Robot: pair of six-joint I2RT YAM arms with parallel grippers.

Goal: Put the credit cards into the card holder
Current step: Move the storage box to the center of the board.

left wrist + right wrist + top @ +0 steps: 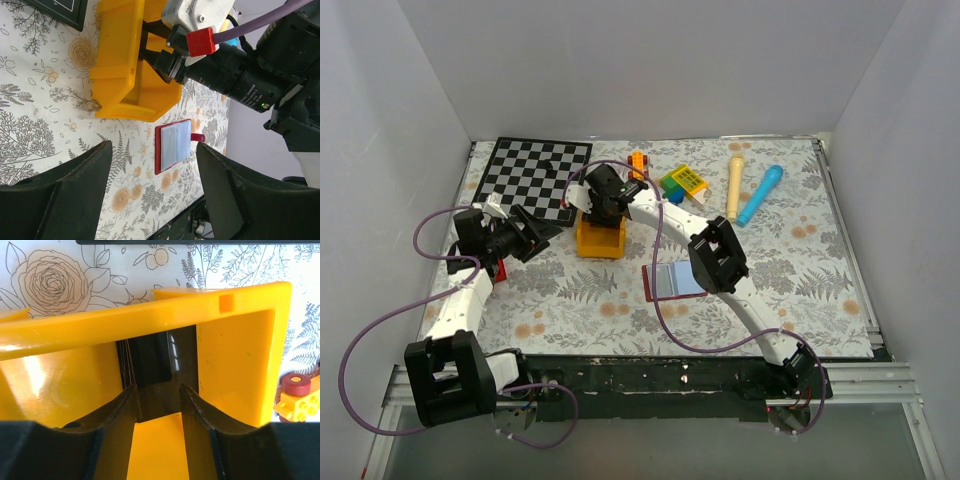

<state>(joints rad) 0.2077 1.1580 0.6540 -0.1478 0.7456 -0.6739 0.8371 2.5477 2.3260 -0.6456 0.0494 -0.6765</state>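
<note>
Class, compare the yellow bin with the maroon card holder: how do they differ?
The yellow bin is a deep box; the card holder lies flat and open. The bin has the right gripper inside; the holder is untouched. Both sit on the floral cloth.

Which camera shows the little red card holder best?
The left wrist view: the open card holder lies in full sight, pale blue pocket and snap tab showing. The top view shows it small, partly behind the right arm. The right wrist view misses it.
</note>
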